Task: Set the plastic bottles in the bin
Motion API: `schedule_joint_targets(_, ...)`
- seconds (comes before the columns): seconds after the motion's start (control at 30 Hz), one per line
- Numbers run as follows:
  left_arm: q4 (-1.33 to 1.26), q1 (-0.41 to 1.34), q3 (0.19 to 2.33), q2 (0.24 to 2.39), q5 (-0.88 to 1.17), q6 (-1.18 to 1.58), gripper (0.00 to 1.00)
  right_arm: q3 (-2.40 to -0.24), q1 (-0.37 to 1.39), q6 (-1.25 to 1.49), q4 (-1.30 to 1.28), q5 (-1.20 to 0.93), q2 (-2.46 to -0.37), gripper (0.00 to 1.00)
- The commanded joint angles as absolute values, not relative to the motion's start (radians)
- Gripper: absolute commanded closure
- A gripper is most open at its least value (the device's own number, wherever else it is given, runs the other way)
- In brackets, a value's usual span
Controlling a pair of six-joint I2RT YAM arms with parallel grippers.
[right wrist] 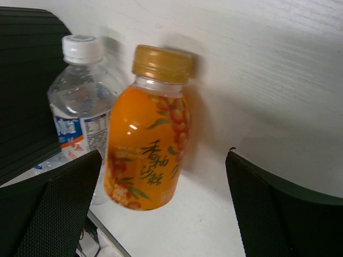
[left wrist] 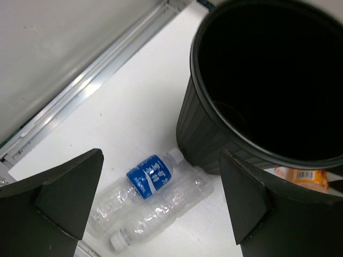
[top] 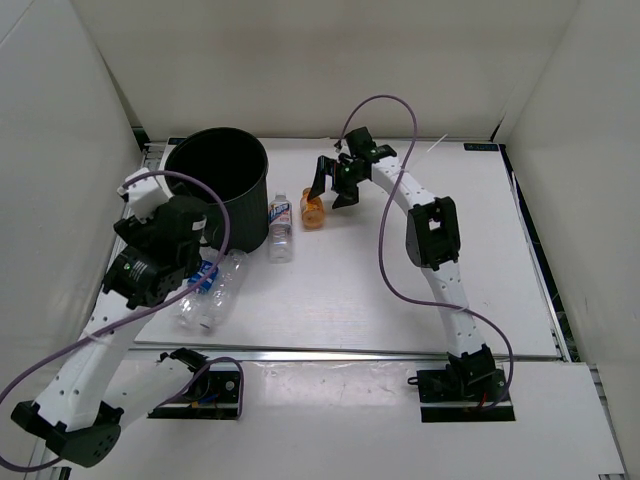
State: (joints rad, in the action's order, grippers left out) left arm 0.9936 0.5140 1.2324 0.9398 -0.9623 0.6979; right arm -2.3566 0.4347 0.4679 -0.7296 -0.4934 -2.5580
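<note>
hovering over the orange bottle (top: 313,212), right claw (top: 330,195) fingers apart, holding nothing. left claw (left wrist: 162,155) likewise apart above two blue-labelled bottles (top: 215,290) lying on desk (top: 400,300) against bin (top: 240,205). white-labelled bottle (top: 280,228) lies between bin and orange bottle.

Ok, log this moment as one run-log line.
left pincer: open, above two blue-labelled bottles | right pincer: open, aimed at orange bottle | white-label bottle: beside bin

Bright even light, soft shadows; bin (left wrist: 197,134) interior black; orange bottle (right wrist: 144,144) sl. blurred w/ glare spots.
</note>
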Motion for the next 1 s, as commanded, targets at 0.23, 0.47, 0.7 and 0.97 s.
schedule_joint_targets(0.23,1.032,0.511,1.316,0.897,-1.015,0.614,0.00,-2.387,0.456,0.512,-0.655,-0.482,-2.606,0.00)
schedule_joint_targets(0.47,1.084,0.511,1.353,0.888,-1.025,0.581,0.00,-2.396,0.474,0.532,-0.598,-0.483,-2.635,0.00)
schedule_joint_targets(0.7,1.134,0.511,1.371,0.857,-1.025,0.581,0.00,-2.378,0.465,0.554,-0.588,-0.521,-2.663,0.30)
schedule_joint_targets(0.97,1.143,0.511,1.350,0.810,-1.025,0.600,0.00,-2.284,0.443,0.563,-0.597,-0.512,-2.582,0.66)
